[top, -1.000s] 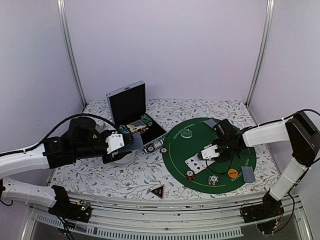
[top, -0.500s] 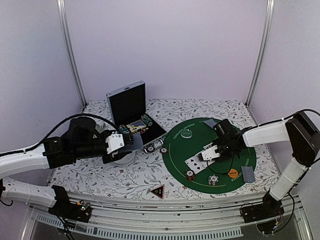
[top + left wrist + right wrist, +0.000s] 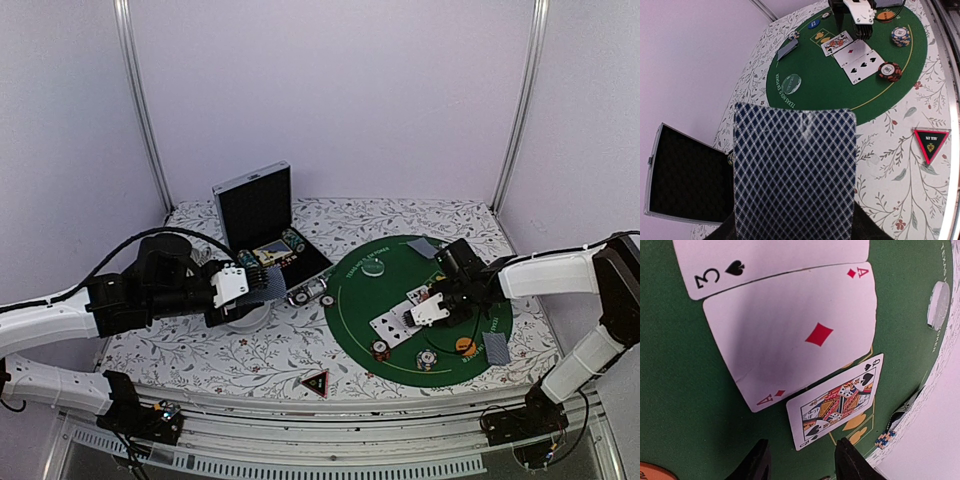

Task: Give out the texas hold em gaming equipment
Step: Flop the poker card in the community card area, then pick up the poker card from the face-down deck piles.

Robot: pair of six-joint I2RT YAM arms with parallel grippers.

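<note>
A round green mat [image 3: 350,305] carries three face-up playing cards: a three of spades [image 3: 770,260], an ace of diamonds [image 3: 795,335] and a queen of spades [image 3: 837,400]. My right gripper [image 3: 802,462] [image 3: 432,312] hovers low over the mat beside the queen, open and holding nothing. My left gripper [image 3: 262,283] stays left of the mat, holding playing cards with a blue-check back [image 3: 795,170] that hide its fingers. Two stacks of stripe-edged chips [image 3: 381,349] [image 3: 427,360], an orange disc [image 3: 465,346] and a white disc [image 3: 373,267] lie on the mat. The black triangle [image 3: 316,383] lies near the front edge.
An open black case [image 3: 255,210] stands at the back left with small colourful items at its foot. A white bowl [image 3: 248,316] sits under my left gripper. Face-down cards lie at the mat's right [image 3: 494,347] and far [image 3: 423,246] edges.
My right gripper's jaws have opened, and the arm has shifted a little to the right. The queen of spades lies free on the mat. The left arm has not moved.
</note>
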